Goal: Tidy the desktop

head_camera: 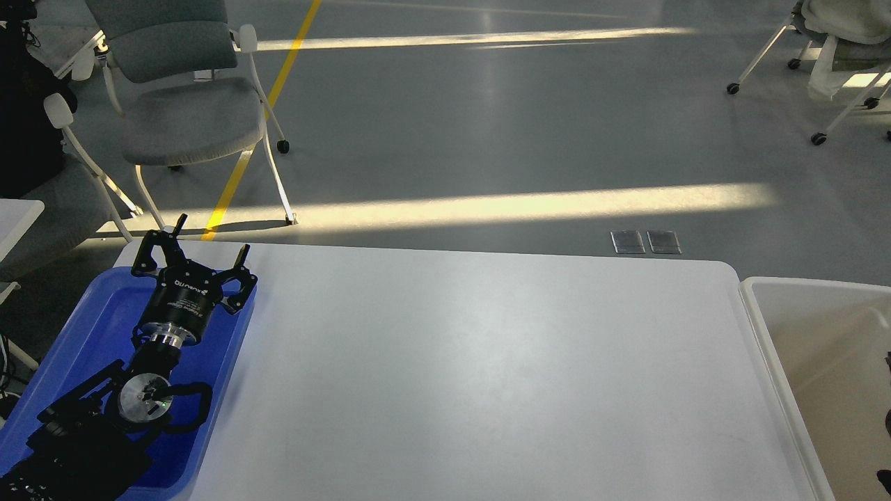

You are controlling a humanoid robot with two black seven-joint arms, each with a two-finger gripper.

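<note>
the desktop [473, 362] fills the middle of the head view, its far edge running from the rounded far-left corner to the rounded far-right corner, and no loose item can be made out on its white surface. a blue tray [104, 327] lies over the desk's left edge, and a cream-white bin [766, 348] stands just beside the right edge. what the bin holds is not clear; only pale shadow and a dark shape cut off at the frame's right margin are seen there.

the left gripper [212, 245] is held over the far end of the blue tray, near the desk's far-left corner. its two fingers are spread wide apart and nothing is held between them. the right gripper is not seen; whether the dark shape at the right margin belongs to that arm cannot be told.

the tidying is judged to be at or near its end, or between items. for the next move, a check for anything left to clear would be called for, with the left arm then drawn clear of the tray.
</note>
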